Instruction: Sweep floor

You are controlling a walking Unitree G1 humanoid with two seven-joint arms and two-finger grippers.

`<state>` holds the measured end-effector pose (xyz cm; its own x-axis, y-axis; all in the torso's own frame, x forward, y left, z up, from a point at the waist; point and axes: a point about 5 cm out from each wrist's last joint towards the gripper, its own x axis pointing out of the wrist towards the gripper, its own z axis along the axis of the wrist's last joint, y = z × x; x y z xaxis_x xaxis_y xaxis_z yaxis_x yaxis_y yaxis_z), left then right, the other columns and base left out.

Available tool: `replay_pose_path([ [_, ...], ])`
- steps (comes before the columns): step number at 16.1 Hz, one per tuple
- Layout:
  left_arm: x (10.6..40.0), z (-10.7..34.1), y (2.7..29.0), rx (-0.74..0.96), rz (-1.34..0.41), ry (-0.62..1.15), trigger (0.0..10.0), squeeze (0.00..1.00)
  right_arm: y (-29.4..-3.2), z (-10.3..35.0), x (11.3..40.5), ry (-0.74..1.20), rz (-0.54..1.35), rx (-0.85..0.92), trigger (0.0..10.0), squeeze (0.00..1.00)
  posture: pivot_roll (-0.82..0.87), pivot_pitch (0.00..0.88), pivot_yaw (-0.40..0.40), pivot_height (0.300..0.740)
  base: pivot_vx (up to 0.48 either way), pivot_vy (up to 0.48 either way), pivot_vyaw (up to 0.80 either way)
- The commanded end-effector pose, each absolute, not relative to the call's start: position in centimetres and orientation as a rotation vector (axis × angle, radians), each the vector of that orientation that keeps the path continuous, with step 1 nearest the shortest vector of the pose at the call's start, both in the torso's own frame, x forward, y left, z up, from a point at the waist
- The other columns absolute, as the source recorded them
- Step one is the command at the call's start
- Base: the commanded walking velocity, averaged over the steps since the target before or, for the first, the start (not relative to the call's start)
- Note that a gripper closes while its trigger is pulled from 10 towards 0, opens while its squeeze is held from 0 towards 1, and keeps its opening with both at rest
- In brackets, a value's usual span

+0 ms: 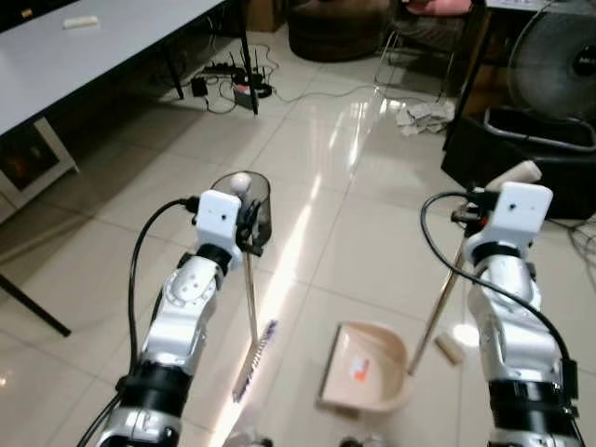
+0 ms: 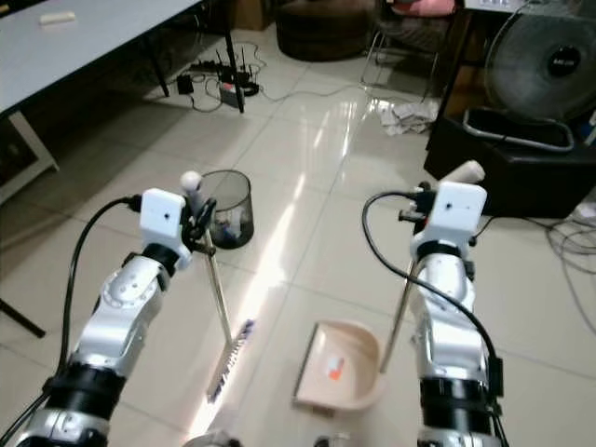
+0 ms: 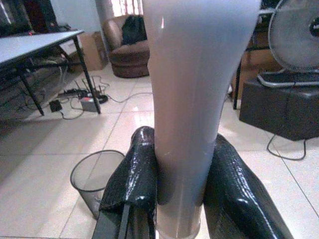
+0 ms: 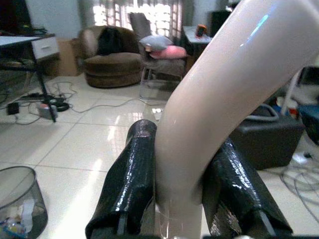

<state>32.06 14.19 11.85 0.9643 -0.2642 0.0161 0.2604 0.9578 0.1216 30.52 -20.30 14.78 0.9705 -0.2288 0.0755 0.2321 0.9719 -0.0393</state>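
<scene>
Two tools are in my grasp. My left gripper [image 3: 179,194] has its fingers [image 3: 132,184] clenched on the broom [image 1: 250,298] near the top of its thin handle, and the handle runs down to the bristle head on the floor [image 1: 363,233] just ahead of me. My right gripper [image 4: 182,191] has its fingers [image 4: 132,179] clenched on the pale handle of the dustpan [image 1: 368,368]; that handle slants down to the beige pan, which sits on the tiles between my arms with its open mouth turned toward the broom head. Broom head and pan are near each other but apart.

Just right of the pan a small pale scrap [image 1: 450,348] lies on the tiles. Beyond the broom stands a dark mesh bin [image 2: 226,209] with some litter inside. Farther out, crumpled paper [image 1: 424,116] lies on the floor near a black box [image 1: 521,163] that carries a fan [image 2: 549,65]. To my left a white surface [image 1: 84,51] stands on black legs, and under its far end a tangle of cables and a power strip [image 1: 233,86] lies on the tiles. A brown armchair [image 4: 109,62] sits at the back of the room.
</scene>
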Motion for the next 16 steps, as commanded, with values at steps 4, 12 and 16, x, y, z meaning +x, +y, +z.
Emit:
replay_pose_path([
  [4, 32.1, 12.8, 14.4, 0.149, -0.269, -0.064, 10.0, 0.00, -20.0, 15.2, 30.7, -0.093, -0.226, -0.028, 10.0, 0.00, 0.02, 0.039, 0.054, 0.740, 0.000, -0.292, 0.00],
  [12, 32.2, 13.0, 14.6, 0.162, -0.254, -0.063, 10.0, 0.00, -18.7, 15.0, 31.4, -0.093, -0.191, -0.005, 10.0, 0.00, 0.06, 0.023, 0.044, 0.740, 0.000, -0.255, 0.00],
  [16, 32.4, 12.7, 15.4, 0.151, -0.188, -0.030, 10.0, 0.00, -18.4, 14.1, 31.2, -0.062, -0.190, 0.013, 10.0, 0.00, 0.07, 0.011, 0.030, 0.740, 0.000, 0.000, 0.00],
])
